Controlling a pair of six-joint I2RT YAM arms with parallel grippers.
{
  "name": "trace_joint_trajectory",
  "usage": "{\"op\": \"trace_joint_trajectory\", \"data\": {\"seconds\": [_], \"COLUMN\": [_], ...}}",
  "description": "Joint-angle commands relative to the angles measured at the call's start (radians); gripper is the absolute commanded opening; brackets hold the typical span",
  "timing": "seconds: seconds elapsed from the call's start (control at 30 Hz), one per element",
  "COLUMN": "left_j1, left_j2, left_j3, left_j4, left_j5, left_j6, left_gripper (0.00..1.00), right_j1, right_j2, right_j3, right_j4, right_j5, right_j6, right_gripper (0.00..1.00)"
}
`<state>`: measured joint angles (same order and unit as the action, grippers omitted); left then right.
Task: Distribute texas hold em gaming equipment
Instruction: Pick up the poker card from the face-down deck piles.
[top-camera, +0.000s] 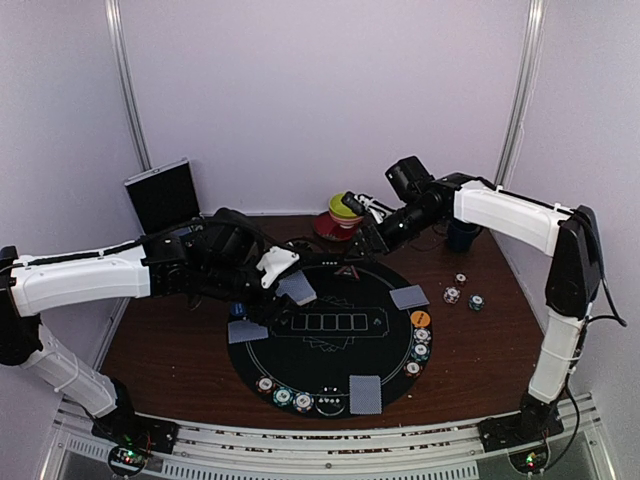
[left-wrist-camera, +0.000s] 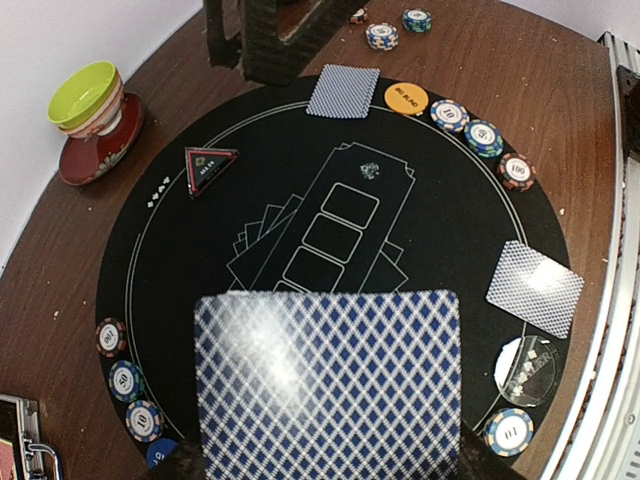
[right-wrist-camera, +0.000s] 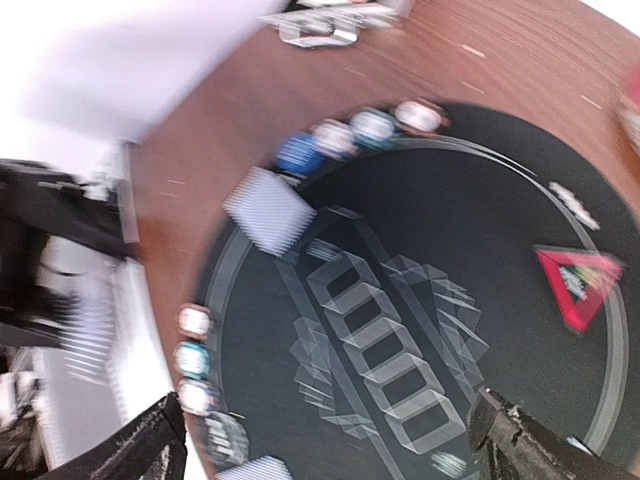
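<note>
Left gripper (top-camera: 281, 268) holds a blue-backed deck of cards by two opposite sides, above the left half of the round mat (top-camera: 335, 345). Right gripper (right-wrist-camera: 335, 445) gapes wide with nothing between the fingers, hanging over the mat's far edge next to the bowl (top-camera: 345, 206). Three cards lie face down on the mat: card (top-camera: 247, 331) at the left edge, card (top-camera: 408, 296) at the far right, card (top-camera: 365, 393) at the near edge, each by a run of chips. My read: one card per seat is down, and the held deck stays in the left gripper for the right one to draw cards from. To do it well, come in low and flat, lay the drawn card just beside or partly over a seat's card, let go only once it touches the felt, then back out along the card's plane. Watch the near-left chip row (top-camera: 283, 396) and the right chip row (top-camera: 421, 350) with the orange button (top-camera: 421, 319), all hugging the rim; a sweeping finger would probably scatter them. Red triangle marker (top-camera: 345, 272) sits at the mat's far edge, near the right arm. Loose chips (top-camera: 452, 295) lie off the mat toward the right edge of the table (top-camera: 180, 350), likely not yet handed out. Mug (top-camera: 462, 236) at the far right and dark case (top-camera: 162, 192) at the far-left corner are well apart from the mat
</note>
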<state>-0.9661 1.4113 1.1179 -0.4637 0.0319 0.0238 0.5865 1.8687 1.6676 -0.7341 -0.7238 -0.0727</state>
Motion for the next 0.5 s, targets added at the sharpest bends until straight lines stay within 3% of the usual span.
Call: {"op": "trace_joint_trajectory", "data": {"seconds": [0.0, 0.47], "left_j1": [-0.005, -0.005], "left_j2": [-0.013, -0.003], "left_j3": [-0.012, -0.013], "left_j4": [0.055, 0.055], "left_j5": [-0.009, -0.023], "left_j6": [-0.002, 0.0], "left_gripper": [0.63, 0.62], "right_j1": [0.042, 0.148], "right_j2": [0.013, 0.125], "right_j3": [0.031, 0.067], "right_j4": [0.133, 0.175], "right_j5": [-0.203, -0.343], "right_j6": [0.107, 0.185], "right_gripper": [0.99, 0.89]}}
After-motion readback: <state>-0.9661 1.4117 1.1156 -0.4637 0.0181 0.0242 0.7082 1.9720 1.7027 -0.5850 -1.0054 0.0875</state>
